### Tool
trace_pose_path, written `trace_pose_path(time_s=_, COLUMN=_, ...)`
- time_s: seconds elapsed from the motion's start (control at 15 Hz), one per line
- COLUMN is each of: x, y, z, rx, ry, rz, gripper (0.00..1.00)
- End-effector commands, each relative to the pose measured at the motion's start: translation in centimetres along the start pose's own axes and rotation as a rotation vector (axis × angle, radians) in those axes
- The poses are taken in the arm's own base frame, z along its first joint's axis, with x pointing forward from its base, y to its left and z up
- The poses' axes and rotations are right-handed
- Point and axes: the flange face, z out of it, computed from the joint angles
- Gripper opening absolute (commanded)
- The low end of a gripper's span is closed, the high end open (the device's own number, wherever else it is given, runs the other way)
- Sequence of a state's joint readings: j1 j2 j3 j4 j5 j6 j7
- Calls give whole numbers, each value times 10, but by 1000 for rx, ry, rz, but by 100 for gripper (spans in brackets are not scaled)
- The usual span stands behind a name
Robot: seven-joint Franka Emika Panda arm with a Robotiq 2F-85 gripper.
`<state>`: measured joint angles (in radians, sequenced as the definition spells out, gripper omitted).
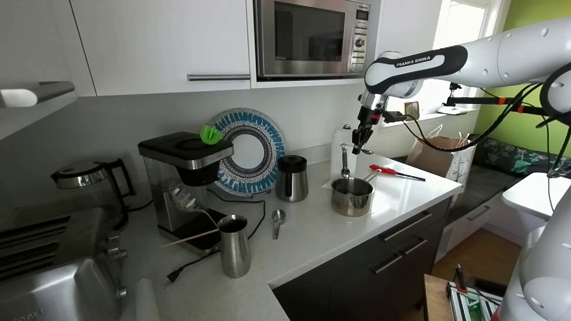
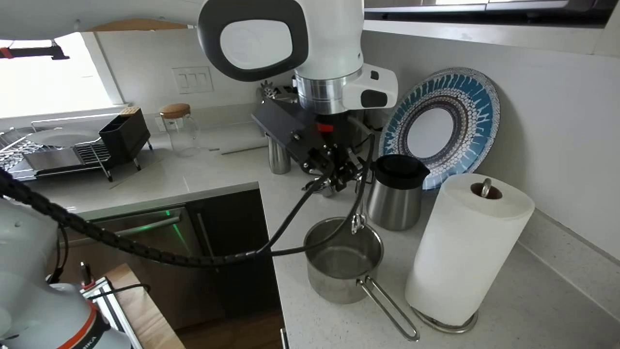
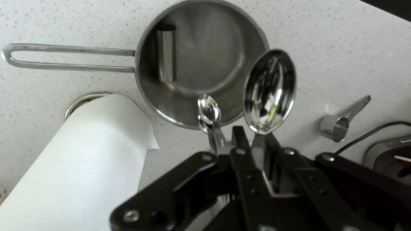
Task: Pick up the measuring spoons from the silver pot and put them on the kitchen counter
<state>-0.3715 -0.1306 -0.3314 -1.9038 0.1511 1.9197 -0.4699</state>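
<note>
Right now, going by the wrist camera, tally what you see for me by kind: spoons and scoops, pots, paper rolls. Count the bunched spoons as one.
Spoons and scoops: 2, the measuring spoons held in the gripper and the small scoop
Pots: 1, the silver pot
Paper rolls: 1, the paper towel roll
Total: 4

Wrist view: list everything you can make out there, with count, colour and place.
Kitchen counter: one, pale speckled grey, background.
Silver pot: one, steel grey, upper centre.
Measuring spoons: at least three, silver, centre, overlapping the pot's rim in this view.
Paper towel roll: one, white, lower left.
Roll stand: one, silver, partly behind the roll.
Measuring cup: one, silver, right, on the counter.
Cable: one, black, right.
Coffee maker: one, dark, lower right, cut off.
Pale stick: one, beige, right edge, tip only.
Dark patch: one, black, top right corner.
Gripper: one, black, bottom centre, closed on the measuring spoons.
</note>
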Motion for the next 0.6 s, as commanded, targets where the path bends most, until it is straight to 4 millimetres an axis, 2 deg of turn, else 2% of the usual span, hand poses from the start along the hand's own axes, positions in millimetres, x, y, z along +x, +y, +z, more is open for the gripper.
trace_pose_path(time_s=0.0, x=16, y=-42, z=-3, rx=15, ry=62, rz=-44, gripper=4)
trace_pose_path(time_s=0.27, x=32, y=-106, z=-5, rx=10, ry=91, rz=-175, gripper=4)
trace_pose_path(time_s=0.4, x=37, y=-134, z=10, rx=10, ry=35, rz=-225, gripper=4)
trace_pose_path(time_s=0.53, x=42, y=-150, z=30, rx=-6, ry=4, rz=-225, gripper=4)
